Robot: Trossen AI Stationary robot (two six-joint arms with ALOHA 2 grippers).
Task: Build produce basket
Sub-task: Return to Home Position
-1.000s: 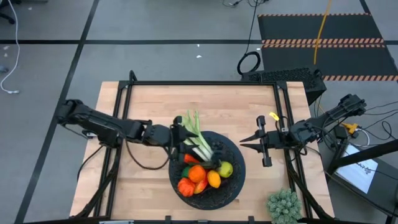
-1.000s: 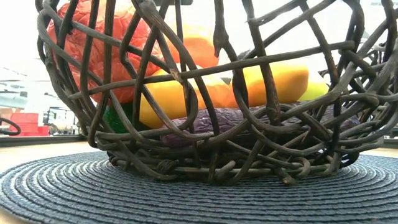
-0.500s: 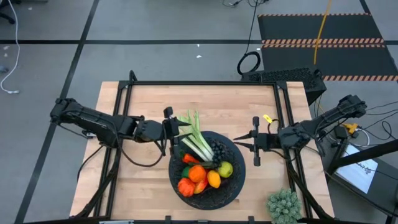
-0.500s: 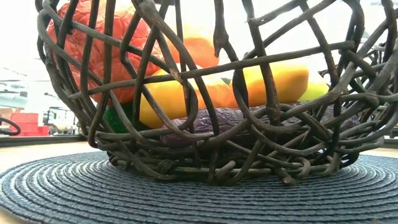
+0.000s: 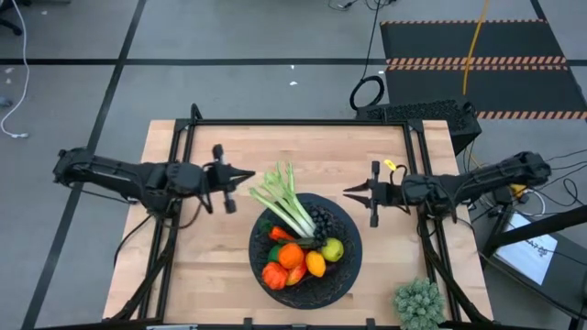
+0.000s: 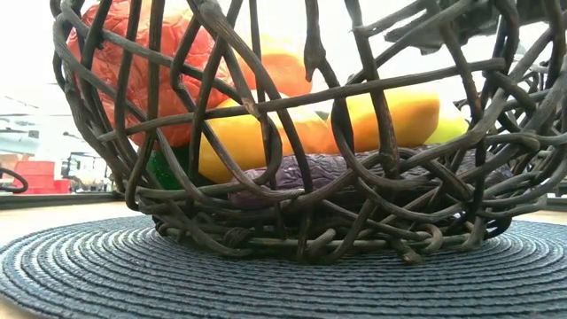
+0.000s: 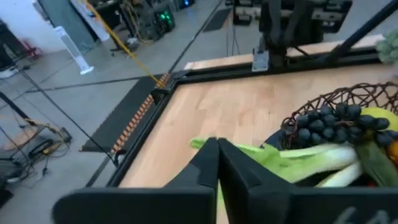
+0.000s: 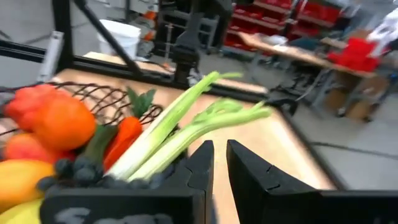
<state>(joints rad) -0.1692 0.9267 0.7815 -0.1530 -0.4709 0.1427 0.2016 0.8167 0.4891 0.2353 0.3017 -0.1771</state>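
**Basket's loaded, both arms parked either side of it**

We've got the basket [image 5: 341, 275] sitting near-centre on the table [image 5: 206, 266], and it looks pretty full. The leek [image 5: 286, 206] lies on a diagonal. Its leafy end pokes out over the far-left rim and its white end is tucked down by the grapes [image 5: 320, 220]. The oranges [image 5: 292, 255] and a lime [image 5: 332, 249] are piled toward the near side.

The left gripper [image 5: 246, 176] sits just left of the leaf tips, fingers pressed together and carrying nothing, pointing right at them. The right gripper [image 5: 350, 191] hangs off the far-right rim with only a thin slit between its fingers, also empty, pointing left.

So the basket lies between the two tips and slightly nearer than both, and the left arm is the closer one to the leek. Our guess is that each arm should back straight out to its own side. The left one shouldn't drift near-right, because that's exactly where the leaves run.
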